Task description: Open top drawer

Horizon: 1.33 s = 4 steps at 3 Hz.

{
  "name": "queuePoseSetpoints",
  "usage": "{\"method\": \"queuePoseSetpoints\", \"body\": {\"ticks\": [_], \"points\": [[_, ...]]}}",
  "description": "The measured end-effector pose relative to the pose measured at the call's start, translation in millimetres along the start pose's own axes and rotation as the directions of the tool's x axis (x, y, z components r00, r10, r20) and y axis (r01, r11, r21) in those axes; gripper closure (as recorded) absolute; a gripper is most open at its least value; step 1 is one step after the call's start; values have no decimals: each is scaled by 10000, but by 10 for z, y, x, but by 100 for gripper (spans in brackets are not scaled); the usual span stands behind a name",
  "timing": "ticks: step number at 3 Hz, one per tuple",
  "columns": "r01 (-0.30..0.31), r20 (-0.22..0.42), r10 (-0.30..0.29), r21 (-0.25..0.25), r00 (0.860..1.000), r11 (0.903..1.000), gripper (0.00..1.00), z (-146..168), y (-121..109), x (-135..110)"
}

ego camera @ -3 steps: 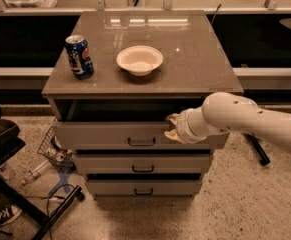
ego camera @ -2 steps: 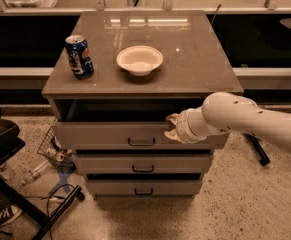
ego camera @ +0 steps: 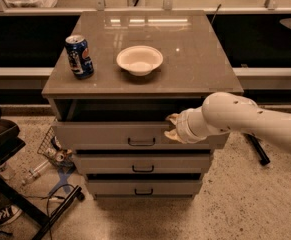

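Observation:
The top drawer (ego camera: 110,134) of the grey-beige cabinet stands pulled out a little, with a dark gap above its flat front. Its small dark bail handle (ego camera: 141,142) is at the centre of the front. My gripper (ego camera: 172,127) comes in from the right on a white arm (ego camera: 245,121). It sits at the drawer's upper front edge, just right of and above the handle. Its pale fingertips (ego camera: 173,118) straddle the top rim of the drawer front.
A blue soda can (ego camera: 79,56) and a white bowl (ego camera: 139,59) stand on the cabinet top (ego camera: 195,59). Two narrower drawers (ego camera: 143,164) sit below. A black stand (ego camera: 5,149), cables and litter lie on the floor at the left.

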<state>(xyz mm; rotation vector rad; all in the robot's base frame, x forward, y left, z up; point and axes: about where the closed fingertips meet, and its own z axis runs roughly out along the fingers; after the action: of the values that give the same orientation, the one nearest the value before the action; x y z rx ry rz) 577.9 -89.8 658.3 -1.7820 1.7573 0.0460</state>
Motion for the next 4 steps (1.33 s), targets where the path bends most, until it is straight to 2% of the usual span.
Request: {"method": "queuePoseSetpoints", "body": {"ticks": [2,3,4], "points": [[1,1,-1,-1,10000,10000,12,0,0,-1],[13,7,-13,-18,10000,10000,0,7,6,-9],[14,8,-14,-19,10000,10000,0,7,6,-9]]}}
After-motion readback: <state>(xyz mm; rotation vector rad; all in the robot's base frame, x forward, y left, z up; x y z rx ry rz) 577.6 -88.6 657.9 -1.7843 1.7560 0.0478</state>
